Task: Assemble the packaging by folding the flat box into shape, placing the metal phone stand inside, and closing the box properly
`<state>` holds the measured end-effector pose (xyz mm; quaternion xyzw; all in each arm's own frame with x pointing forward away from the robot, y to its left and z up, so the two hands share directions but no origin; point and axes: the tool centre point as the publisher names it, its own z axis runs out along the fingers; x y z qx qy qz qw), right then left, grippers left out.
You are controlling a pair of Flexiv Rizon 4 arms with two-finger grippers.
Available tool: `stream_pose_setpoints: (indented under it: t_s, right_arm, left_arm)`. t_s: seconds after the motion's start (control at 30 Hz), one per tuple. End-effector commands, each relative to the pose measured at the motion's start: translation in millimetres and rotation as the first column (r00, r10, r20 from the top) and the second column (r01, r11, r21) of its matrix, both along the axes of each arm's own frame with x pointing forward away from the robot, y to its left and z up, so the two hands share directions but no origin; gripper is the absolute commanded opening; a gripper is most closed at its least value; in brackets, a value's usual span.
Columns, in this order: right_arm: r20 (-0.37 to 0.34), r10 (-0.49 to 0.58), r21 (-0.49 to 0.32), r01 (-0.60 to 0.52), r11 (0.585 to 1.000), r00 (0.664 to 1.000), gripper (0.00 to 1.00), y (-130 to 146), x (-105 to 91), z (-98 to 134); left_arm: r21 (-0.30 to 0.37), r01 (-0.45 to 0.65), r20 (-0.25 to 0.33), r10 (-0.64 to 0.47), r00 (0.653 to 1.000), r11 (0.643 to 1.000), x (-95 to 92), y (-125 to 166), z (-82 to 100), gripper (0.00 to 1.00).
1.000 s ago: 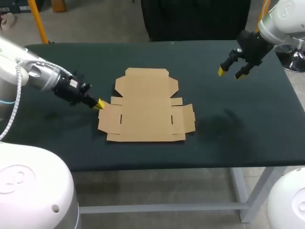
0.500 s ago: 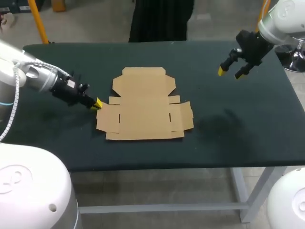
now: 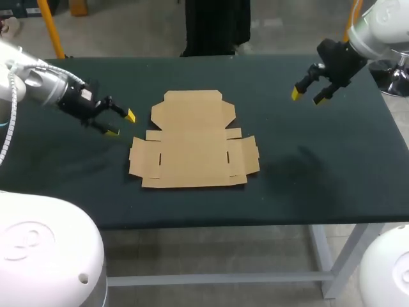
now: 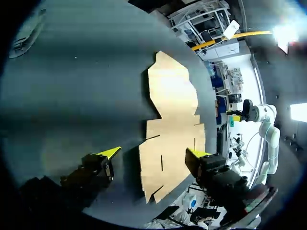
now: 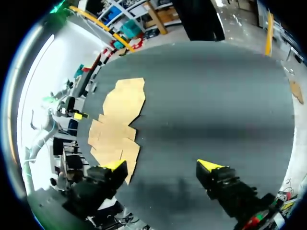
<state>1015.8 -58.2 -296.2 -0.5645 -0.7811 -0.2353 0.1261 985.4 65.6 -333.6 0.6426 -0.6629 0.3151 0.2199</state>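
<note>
My left claw (image 3: 121, 124) hangs spread wide and empty just beside the flat box (image 3: 192, 144) lying on the table (image 3: 319, 185), my right claw (image 3: 307, 97) likewise spread, empty, well apart from it.

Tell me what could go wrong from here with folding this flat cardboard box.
1. The flat box lies loose on the table; the open left gripper nudging a flap alone might slide it rather than fold it, as the right gripper hangs far off.
2. No phone stand shows in any view, so packing may stall.
</note>
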Motion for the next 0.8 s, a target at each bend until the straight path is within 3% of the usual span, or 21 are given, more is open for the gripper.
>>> stream_pose_setpoints:
  t_s: [0.03,0.23,0.5,0.53,0.6,0.67,0.73,0.8]
  right_arm:
    - [0.020,-0.004,0.007,0.004,1.000,1.000,1.00,0,-5.7,0]
    - [0.027,-0.017,0.011,0.017,1.000,0.999,1.00,7,-4.8,-4]
    - [0.079,-0.061,0.049,0.057,0.997,0.995,1.00,16,-12.9,-9]
    - [0.083,-0.060,0.058,0.056,0.997,0.995,1.00,16,-13.1,-9]
    - [0.083,-0.066,0.069,0.060,0.996,0.994,1.00,17,-12.4,-12]
    - [0.080,-0.072,0.083,0.065,0.994,0.994,0.57,18,-11.4,-14]
    - [0.084,-0.074,0.092,0.066,0.994,0.994,0.00,21,-10.5,-17]
    - [0.094,-0.075,0.101,0.066,0.993,0.993,0.00,23,-9.8,-19]
  left_arm:
    - [0.057,-0.009,0.011,0.008,1.000,0.998,-2.3,4,22.4,1.00]
    - [0.099,0.016,0.026,-0.018,0.999,0.995,8.8,1,37.6,1.00]
    - [0.096,0.037,0.069,-0.044,0.997,0.995,11.5,0,38.8,1.00]
    - [0.095,0.032,0.073,-0.039,0.997,0.995,11.3,0,38.8,0.84]
    - [0.094,0.031,0.076,-0.038,0.996,0.995,11.1,0,38.5,0.02]
    - [0.096,0.029,0.078,-0.036,0.996,0.995,10.8,0,37.6,0.00]
    - [0.097,0.026,0.083,-0.034,0.996,0.995,10.6,0,36.1,0.00]
    - [0.091,0.028,0.087,-0.036,0.996,0.995,10.2,0,34.3,0.00]
